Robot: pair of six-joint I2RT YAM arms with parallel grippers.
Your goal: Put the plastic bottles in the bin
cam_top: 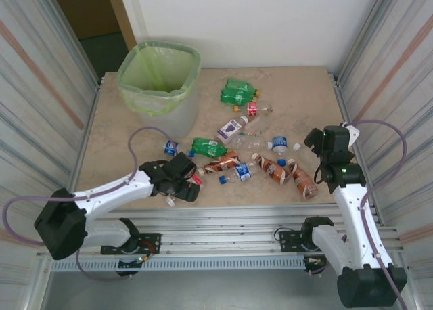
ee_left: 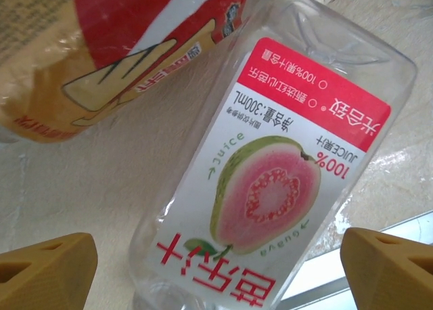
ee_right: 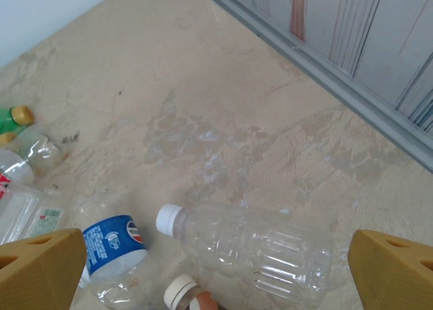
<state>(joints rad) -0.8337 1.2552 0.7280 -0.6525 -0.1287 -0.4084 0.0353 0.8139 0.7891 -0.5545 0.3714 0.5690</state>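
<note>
Clear plastic guava bottle (ee_left: 270,181) lies between the left gripper (ee_left: 216,266) fingers, which are spread and not gripping.
Long axis skewed across the jaws; left arm nearest. Right gripper (ee_right: 216,269) also open.

The plastic bottles (cam_top: 270,166) littered the table's (cam_top: 304,90) middle, blocking low passes. The bin (cam_top: 172,117) stood far left. Bare surface lay far right; ribbed walls (cam_top: 40,86) hemmed both sides.
</note>
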